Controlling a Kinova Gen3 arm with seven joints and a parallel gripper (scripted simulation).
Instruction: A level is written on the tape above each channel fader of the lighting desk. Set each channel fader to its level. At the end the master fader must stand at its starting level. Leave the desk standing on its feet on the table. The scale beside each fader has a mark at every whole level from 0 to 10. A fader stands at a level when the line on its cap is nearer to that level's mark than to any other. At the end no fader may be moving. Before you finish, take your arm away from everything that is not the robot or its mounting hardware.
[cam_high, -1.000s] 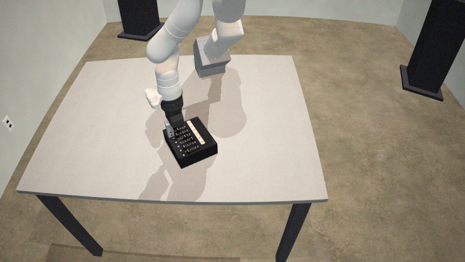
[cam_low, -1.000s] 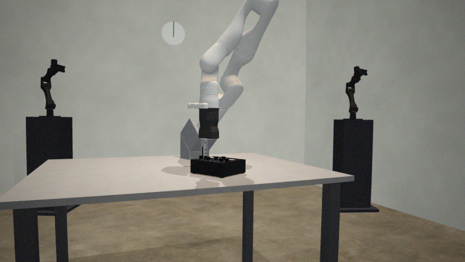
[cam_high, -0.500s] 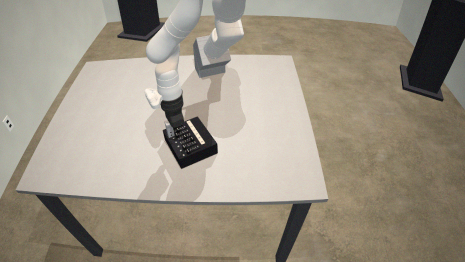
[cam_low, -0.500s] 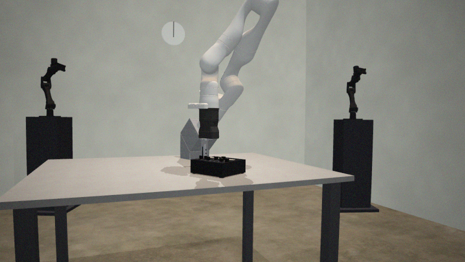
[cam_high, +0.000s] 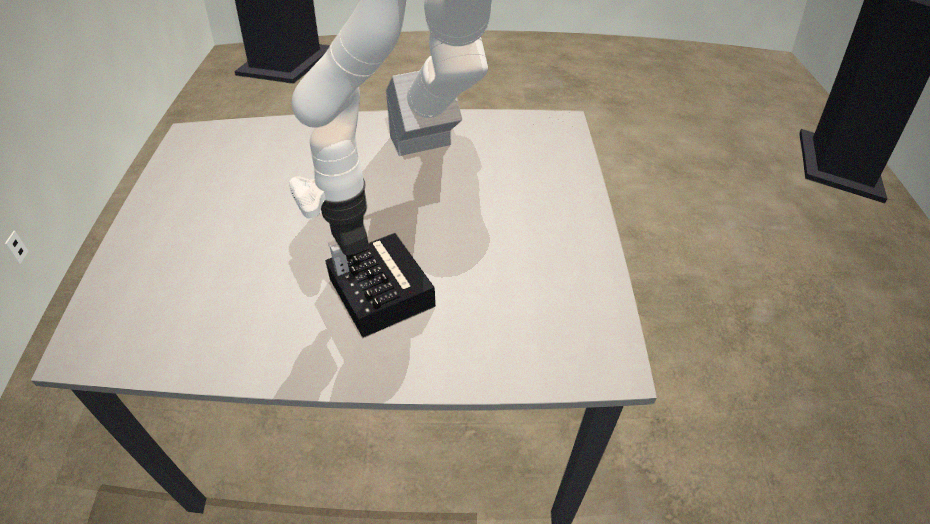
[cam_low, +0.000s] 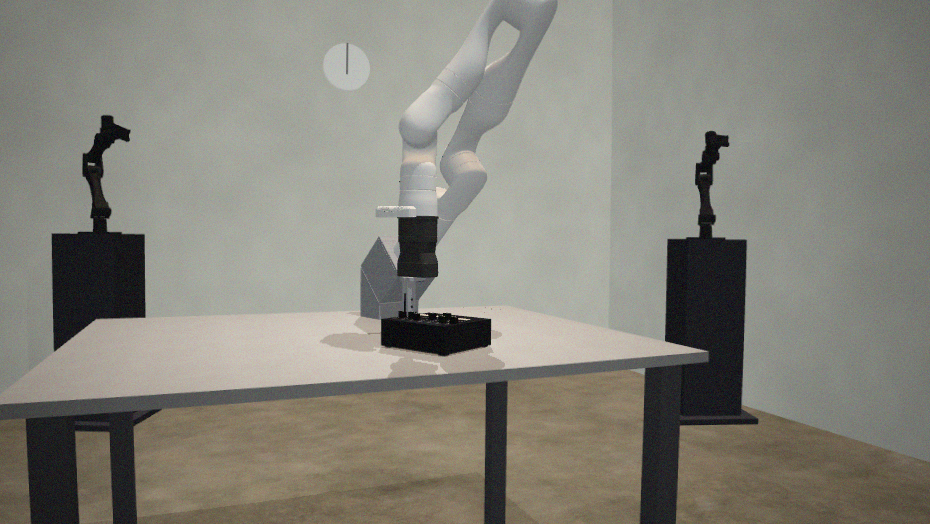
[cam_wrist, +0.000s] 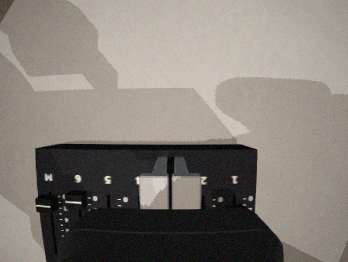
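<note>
The black lighting desk (cam_high: 404, 304) (cam_low: 434, 337) (cam_wrist: 120, 159) stands flat on its feet near the middle of the table (cam_high: 195, 260) (cam_low: 195, 364). A pale tape strip (cam_high: 392, 262) with written levels runs along one edge of its top, beside several fader lanes (cam_high: 375, 281). In the wrist view the fader labels are legible except behind my fingers, with two fader caps (cam_wrist: 44, 203) (cam_wrist: 73, 199) at the left. My gripper (cam_high: 337, 264) (cam_low: 409, 304) (cam_wrist: 170, 174) points straight down over the desk's far left end. Its fingers are pressed together with nothing between them, their tips just above the top panel.
The arm's grey base block (cam_high: 419, 126) (cam_low: 377, 286) stands at the table's back edge behind the desk. Dark pedestals (cam_low: 97, 286) (cam_low: 706, 325) with camera mounts stand on the floor to either side, away from the table.
</note>
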